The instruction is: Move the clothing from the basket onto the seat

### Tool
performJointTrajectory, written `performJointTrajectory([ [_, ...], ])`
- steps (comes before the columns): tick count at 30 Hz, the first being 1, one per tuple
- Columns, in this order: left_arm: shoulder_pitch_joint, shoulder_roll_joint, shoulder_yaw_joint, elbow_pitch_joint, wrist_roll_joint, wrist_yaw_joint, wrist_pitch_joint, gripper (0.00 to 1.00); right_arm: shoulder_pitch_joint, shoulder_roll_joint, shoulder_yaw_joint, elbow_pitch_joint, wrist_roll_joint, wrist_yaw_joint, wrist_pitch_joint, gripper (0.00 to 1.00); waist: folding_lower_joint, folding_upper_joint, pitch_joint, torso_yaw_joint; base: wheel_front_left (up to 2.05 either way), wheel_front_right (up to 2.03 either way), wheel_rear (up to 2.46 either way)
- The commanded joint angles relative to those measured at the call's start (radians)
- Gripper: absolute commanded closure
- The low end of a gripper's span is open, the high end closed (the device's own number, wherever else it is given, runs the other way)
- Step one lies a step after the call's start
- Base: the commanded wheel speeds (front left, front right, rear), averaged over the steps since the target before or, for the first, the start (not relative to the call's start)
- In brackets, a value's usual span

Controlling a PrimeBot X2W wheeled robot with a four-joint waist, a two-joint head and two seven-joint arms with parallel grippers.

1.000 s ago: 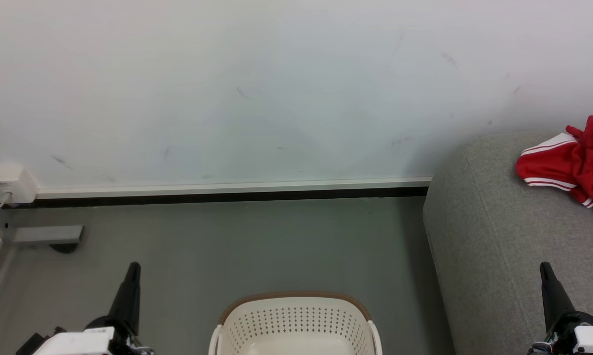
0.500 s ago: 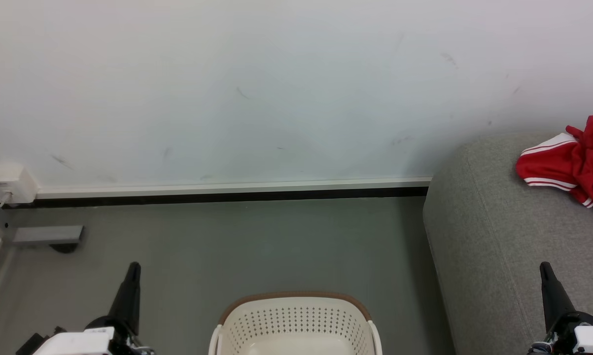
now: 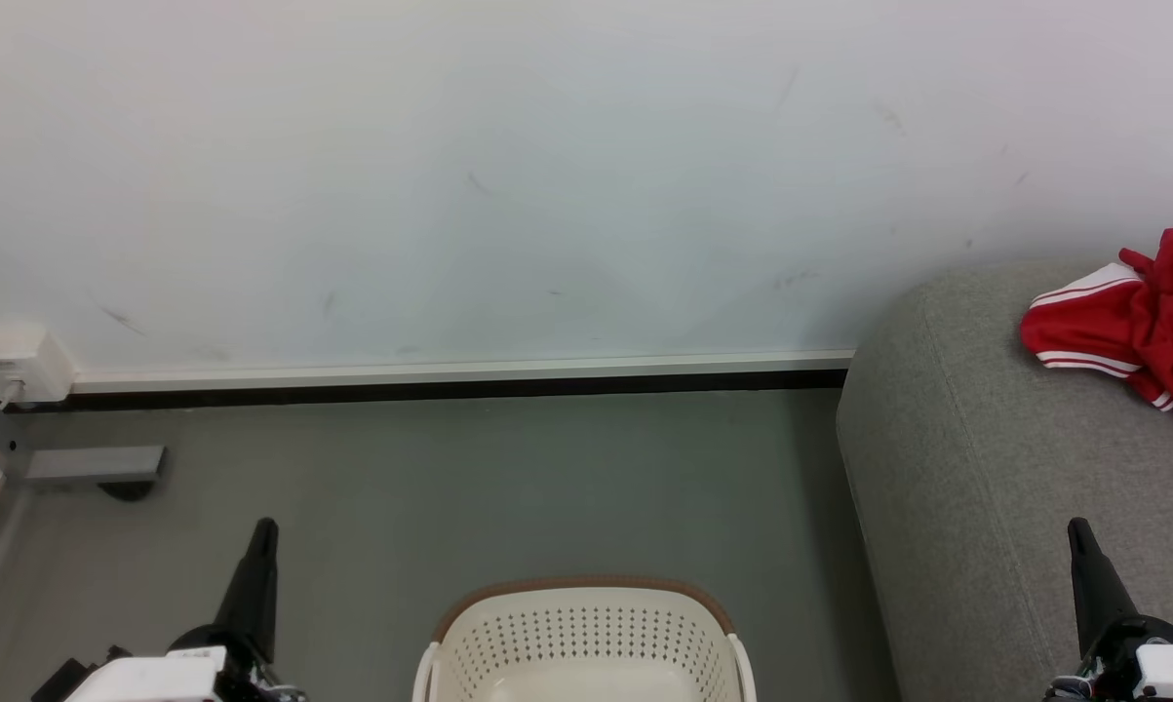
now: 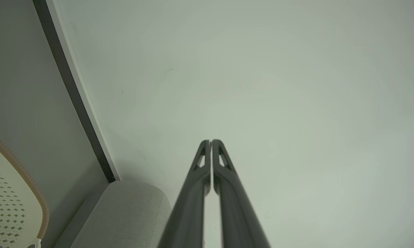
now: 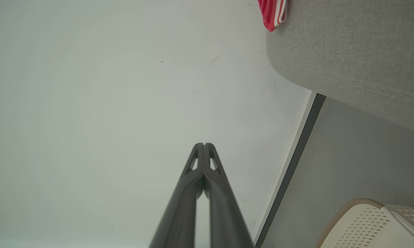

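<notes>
Red clothing (image 3: 1132, 322) with white stripes lies bunched on the grey seat (image 3: 986, 468) at the right edge of the head view; a corner of the clothing (image 5: 273, 12) shows on the seat (image 5: 348, 51) in the right wrist view. The cream basket (image 3: 586, 634) with a brown rim stands on the floor at the bottom centre, and what I see of its inside holds nothing. My left gripper (image 3: 265, 527) is shut at the lower left, empty. My right gripper (image 3: 1075, 527) is shut at the lower right, over the seat's near part. Both point at the wall.
A white wall with a dark skirting strip (image 3: 449, 388) runs across ahead. A white box (image 3: 16, 363) and a grey block (image 3: 94, 463) sit at the far left. Grey floor (image 3: 498, 487) lies between basket and wall.
</notes>
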Motion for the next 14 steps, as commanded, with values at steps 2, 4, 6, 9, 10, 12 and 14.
performJointTrajectory([
  [2,-0.007,0.002,0.002,-0.004,-0.014,-0.007,0.003,1.00,-0.013,-0.007,-0.004,0.001,0.002,-0.002,0.003,1.00,0.0000,0.0000,0.000,0.000,0.00,0.00,0.00],
  [4,-0.007,0.002,0.002,-0.004,-0.014,-0.007,0.003,1.00,-0.013,-0.007,-0.004,0.001,0.002,-0.002,0.004,1.00,0.0000,0.0000,0.000,0.000,0.00,0.00,0.00],
  [6,-0.007,0.002,0.002,-0.004,-0.014,-0.007,0.003,1.00,-0.013,-0.007,-0.004,0.001,0.002,-0.002,0.003,1.00,0.0000,0.0000,0.000,0.000,0.00,0.00,0.00],
  [9,-0.007,0.002,0.002,-0.004,-0.014,-0.007,0.003,1.00,-0.013,-0.007,-0.004,0.001,0.002,-0.002,0.004,1.00,0.0000,0.0000,0.000,0.000,0.00,0.00,0.00],
  [10,-0.007,0.002,0.002,-0.004,-0.014,-0.007,0.003,1.00,-0.013,-0.007,-0.004,0.001,0.002,-0.002,0.003,1.00,0.0000,0.0000,0.000,0.000,0.00,0.00,0.00],
  [12,-0.007,0.002,0.002,-0.004,-0.014,-0.007,0.003,1.00,-0.013,-0.008,-0.004,0.001,0.002,-0.002,0.004,1.00,0.0000,0.0000,0.000,0.000,0.00,0.00,0.00],
  [14,-0.007,0.002,0.002,-0.004,-0.014,-0.007,0.003,1.00,-0.013,-0.008,-0.004,0.001,0.002,-0.002,0.003,1.00,0.0000,0.0000,0.000,0.000,0.00,0.00,0.00],
])
